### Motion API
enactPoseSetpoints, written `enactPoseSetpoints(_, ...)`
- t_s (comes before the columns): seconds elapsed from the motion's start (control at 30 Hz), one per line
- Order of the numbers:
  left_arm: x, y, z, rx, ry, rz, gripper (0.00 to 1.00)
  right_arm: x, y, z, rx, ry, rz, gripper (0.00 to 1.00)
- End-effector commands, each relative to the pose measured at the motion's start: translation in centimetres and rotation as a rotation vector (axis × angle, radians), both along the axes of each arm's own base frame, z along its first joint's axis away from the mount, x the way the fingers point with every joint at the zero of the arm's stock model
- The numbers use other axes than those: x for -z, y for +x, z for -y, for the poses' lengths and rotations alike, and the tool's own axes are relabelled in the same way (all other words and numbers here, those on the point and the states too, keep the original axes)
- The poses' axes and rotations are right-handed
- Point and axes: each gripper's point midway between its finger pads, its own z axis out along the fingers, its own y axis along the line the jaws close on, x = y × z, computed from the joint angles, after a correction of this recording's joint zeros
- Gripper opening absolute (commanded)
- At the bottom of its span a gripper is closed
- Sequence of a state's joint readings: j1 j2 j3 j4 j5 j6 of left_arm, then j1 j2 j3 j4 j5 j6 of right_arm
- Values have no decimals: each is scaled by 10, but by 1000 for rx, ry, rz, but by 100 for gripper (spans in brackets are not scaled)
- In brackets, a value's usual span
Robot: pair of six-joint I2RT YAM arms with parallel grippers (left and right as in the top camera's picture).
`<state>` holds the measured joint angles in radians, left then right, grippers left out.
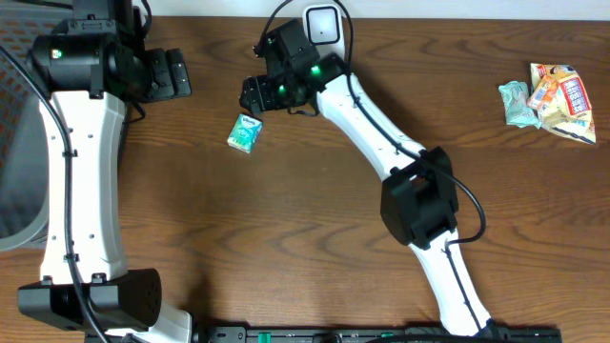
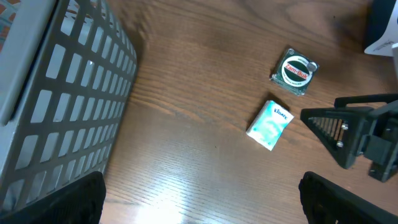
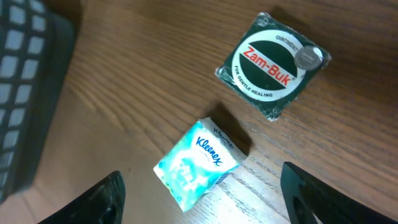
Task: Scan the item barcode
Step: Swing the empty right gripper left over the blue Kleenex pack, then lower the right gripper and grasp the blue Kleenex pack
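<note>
A light-blue Kleenex tissue packet lies flat on the wooden table. Just beyond it sits a dark green Zam-Buk tin; in the overhead view my right arm hides the tin. My right gripper hovers over the packet, open, its fingers on either side of the packet's near end and clear of it. Further left, my left gripper stands wide open over bare wood with nothing between its fingers. A white box-shaped device stands at the table's far edge.
A grey mesh basket stands at the table's left side, close to my left arm. Snack packets lie at the far right. My right gripper's black fingers show in the left wrist view beside the packet.
</note>
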<state>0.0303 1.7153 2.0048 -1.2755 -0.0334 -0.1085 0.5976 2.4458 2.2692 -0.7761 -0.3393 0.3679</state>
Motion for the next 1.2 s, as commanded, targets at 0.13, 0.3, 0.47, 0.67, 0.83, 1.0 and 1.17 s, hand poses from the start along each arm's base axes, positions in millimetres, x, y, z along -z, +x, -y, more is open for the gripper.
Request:
enactPoseSetpoints(0.13,3,0,-4,-19,10,-8,98,23,-7,-13,129,-105,15,66)
enactPoseSetpoints(0.3,3,0,-4,-19,10,-8,98,42,-16,-25,137,-145,18,57)
enactPoseSetpoints(0.47,3,0,-4,-19,10,-8,98,55,-20,-27,151,-205,46,54)
enactPoseSetpoints(0.67,3,0,-4,-19,10,-8,98,65,-27,-27,153,-228,34,50)
enactPoseSetpoints(0.83,3,0,-4,-19,10,-8,98,80,-29,-16,172,-280,31,42)
enactPoseSetpoints(1.0,3,0,-4,-19,10,-8,98,89,-29,8,219,-390,42,31)
enactPoseSetpoints(1.17,3,0,-4,-20,10,-8,98,90,-24,37,269,-492,53,28)
